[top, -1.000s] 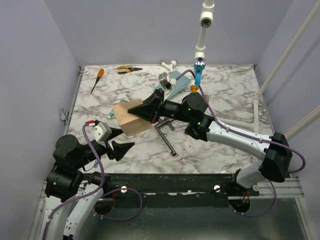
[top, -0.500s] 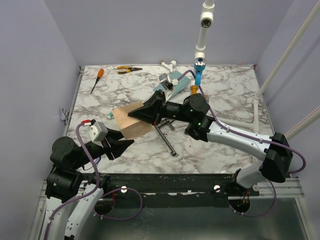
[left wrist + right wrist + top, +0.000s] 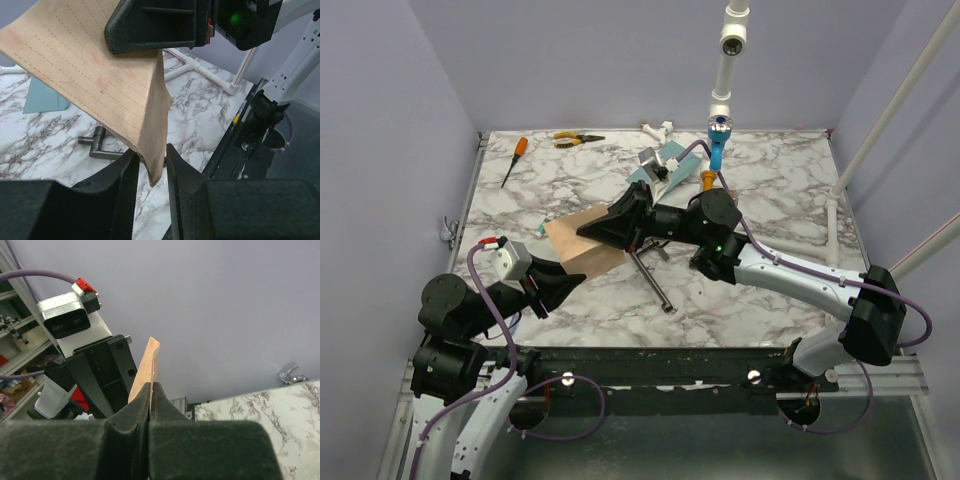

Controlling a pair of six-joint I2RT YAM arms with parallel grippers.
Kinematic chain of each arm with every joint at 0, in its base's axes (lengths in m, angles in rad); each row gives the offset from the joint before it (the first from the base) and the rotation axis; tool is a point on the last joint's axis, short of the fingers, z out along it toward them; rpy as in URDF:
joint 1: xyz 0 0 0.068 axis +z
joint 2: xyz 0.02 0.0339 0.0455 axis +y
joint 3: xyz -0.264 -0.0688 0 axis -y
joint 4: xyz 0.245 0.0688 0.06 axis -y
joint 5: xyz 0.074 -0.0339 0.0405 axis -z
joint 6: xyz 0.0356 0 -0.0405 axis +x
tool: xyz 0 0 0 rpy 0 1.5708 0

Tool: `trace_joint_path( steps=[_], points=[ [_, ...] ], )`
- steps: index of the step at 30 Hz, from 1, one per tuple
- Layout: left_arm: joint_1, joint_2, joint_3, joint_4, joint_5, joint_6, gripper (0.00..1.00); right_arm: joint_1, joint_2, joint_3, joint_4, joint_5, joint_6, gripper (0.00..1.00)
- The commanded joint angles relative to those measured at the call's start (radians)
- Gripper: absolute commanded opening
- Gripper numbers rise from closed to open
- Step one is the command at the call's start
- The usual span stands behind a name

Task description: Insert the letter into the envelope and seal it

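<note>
The right tool (image 3: 150,388) pinches the letter (image 3: 149,360) edge-on, with the left tool (image 3: 107,376) just beside it.

Black rail (image 3: 650,375) along the near table edge, with two silver bolts (image 3: 753,377). Left arm (image 3: 470,330), above the rail's left end: rounded black joints and a white-grey lower link. A purple cable (image 3: 35,274) runs to a pale grey wrist camera (image 3: 62,316) that has a red tab (image 3: 85,287). Right arm (image 3: 790,280), above the rail's right end: silver-white links between black joints, green lights (image 3: 233,19) and a second purple cable. Both arms end in matte black, wedge-shaped fingers (image 3: 120,200).
</note>
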Motion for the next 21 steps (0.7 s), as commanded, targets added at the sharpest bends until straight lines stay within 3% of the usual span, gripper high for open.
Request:
trace_joint_path(
  steps=[1, 5, 8, 9, 13, 17, 21],
  points=[
    [0.007, -0.014, -0.002, 0.034, 0.069, 0.038, 0.28, 0.006, -0.033, -0.018, 0.072, -0.063, 0.006, 0.01],
    [0.007, -0.082, -0.042, 0.039, 0.189, 0.198, 0.35, 0.006, -0.049, -0.028, 0.097, -0.115, -0.012, 0.01],
    [0.007, -0.139, -0.090, 0.076, 0.202, 0.274, 0.61, 0.006, -0.059, -0.045, 0.121, -0.139, -0.031, 0.01],
    [0.007, -0.144, -0.100, 0.088, 0.187, 0.272, 0.65, 0.006, -0.061, -0.055, 0.147, -0.143, -0.030, 0.01],
    [0.007, -0.120, -0.098, 0.108, 0.215, 0.256, 0.68, 0.006, -0.064, -0.094, 0.260, -0.167, -0.019, 0.01],
    [0.007, -0.094, -0.100, 0.172, 0.178, 0.181, 0.63, 0.006, -0.062, -0.107, 0.297, -0.170, -0.032, 0.01],
    [0.007, -0.065, -0.104, 0.203, 0.134, 0.122, 0.36, 0.006, -0.055, -0.102, 0.297, -0.157, -0.033, 0.01]
  ],
)
